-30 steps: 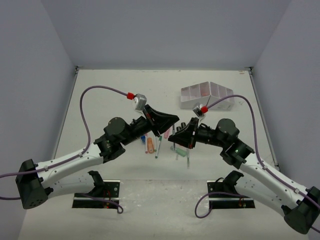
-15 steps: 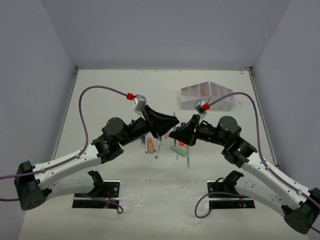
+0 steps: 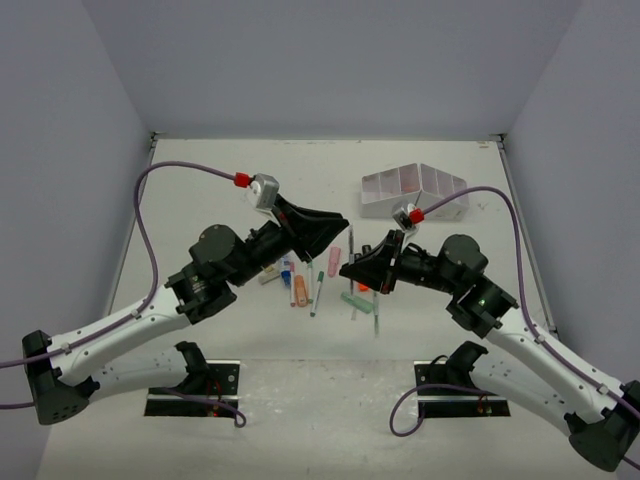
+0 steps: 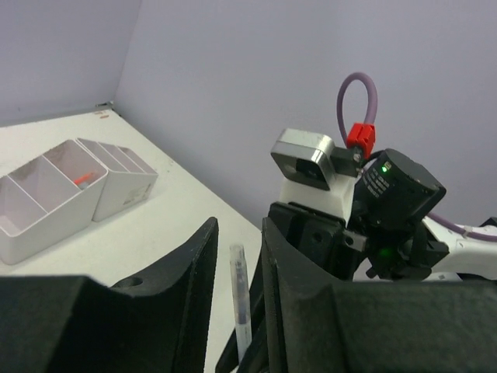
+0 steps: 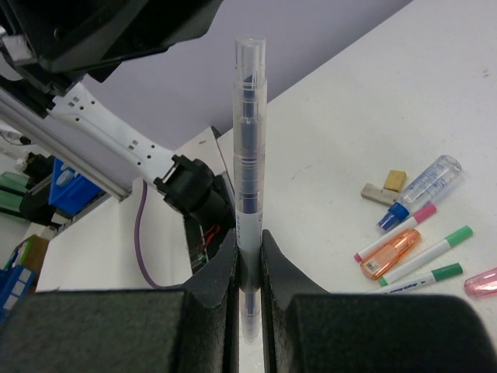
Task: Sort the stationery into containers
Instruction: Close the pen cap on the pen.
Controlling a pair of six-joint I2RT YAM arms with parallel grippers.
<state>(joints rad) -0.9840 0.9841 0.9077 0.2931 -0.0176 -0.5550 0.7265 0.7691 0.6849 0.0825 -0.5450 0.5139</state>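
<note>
My right gripper [image 5: 248, 260] is shut on a clear pen [image 5: 249, 148] with a dark blue core, held off the table. The same pen [image 4: 241, 299] shows through the gap of my left gripper [image 4: 240, 233], which is open and empty, its fingers not touching the pen. In the top view the left gripper [image 3: 338, 222] hangs just above and behind the right gripper [image 3: 348, 268]. The white organizer [image 3: 415, 190] stands at the far right and shows in the left wrist view [image 4: 46, 206]. Loose stationery lies below: an orange highlighter [image 5: 390, 252], green-capped pens [image 5: 436, 249] and tan blocks [image 5: 386, 187].
More pens [image 3: 300, 285], a green highlighter [image 3: 356, 300] and a pink highlighter [image 3: 334, 262] lie mid-table under both grippers. A red item [image 4: 85, 177] lies in one organizer compartment. Grey walls close the table on three sides.
My left gripper has drawn back up and to the left, away from my right gripper, which it met tip to tip before. The right gripper has stayed nearly in place.
</note>
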